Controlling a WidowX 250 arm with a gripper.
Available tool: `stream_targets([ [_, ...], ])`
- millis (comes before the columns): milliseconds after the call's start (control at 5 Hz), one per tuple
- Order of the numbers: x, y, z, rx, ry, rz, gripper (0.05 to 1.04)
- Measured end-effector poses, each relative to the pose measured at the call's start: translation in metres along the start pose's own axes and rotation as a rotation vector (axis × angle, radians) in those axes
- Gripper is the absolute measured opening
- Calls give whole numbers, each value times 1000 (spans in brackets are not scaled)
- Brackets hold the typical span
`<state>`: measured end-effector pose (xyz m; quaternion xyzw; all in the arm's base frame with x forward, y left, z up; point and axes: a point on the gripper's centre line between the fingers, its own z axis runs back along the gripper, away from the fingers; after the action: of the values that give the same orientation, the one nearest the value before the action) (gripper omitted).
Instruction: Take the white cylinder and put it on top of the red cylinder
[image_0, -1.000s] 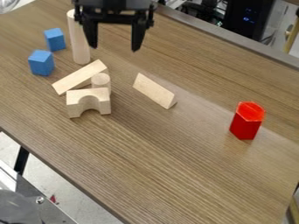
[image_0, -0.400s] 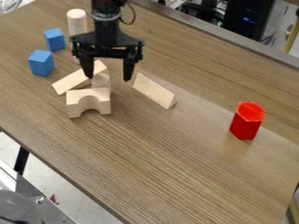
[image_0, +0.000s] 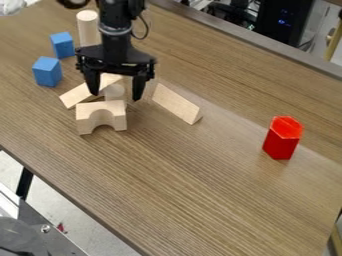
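Fingers apart, the end effector (image_0: 115, 96) hangs over the short pale cylinder (image_0: 115, 93), which shows between its tips – probably the white one meant. It stands upright, so a straight descent should suit its long axis; I can't tell whether the fingers touch it. Close by, on the camera side, sits the arch block (image_0: 100, 106), with a flat block (image_0: 77, 95) behind; closing could nudge either. The red cylinder (image_0: 282, 140) stands upright – well to the view's right of the end effector. No lettering can be read on the blocks.

The open pincer (image_0: 115, 96) frames a short pale cylinder (image_0: 115, 91) between its fingers.
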<state>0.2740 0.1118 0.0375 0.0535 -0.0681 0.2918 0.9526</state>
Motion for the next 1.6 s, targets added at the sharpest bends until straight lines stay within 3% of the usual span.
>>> stream_targets([
  [200, -4, 0, -4, -3, 1, 6, 679],
  [400, -5, -2, -3, -9, 6, 13, 550],
  [600, -6, -10, 14, -48, -8, 21, 550],
  [800, -11, -38, 51, -149, -35, -2, 550],
  [1000, -21, -72, 86, -215, -60, -85, 550],
  [1200, -35, -105, 105, -226, -59, -169, 550],
  [1400, -49, -136, 109, -250, -20, -244, 550],
  [1600, -56, -160, 100, -241, 7, -307, 550],
])
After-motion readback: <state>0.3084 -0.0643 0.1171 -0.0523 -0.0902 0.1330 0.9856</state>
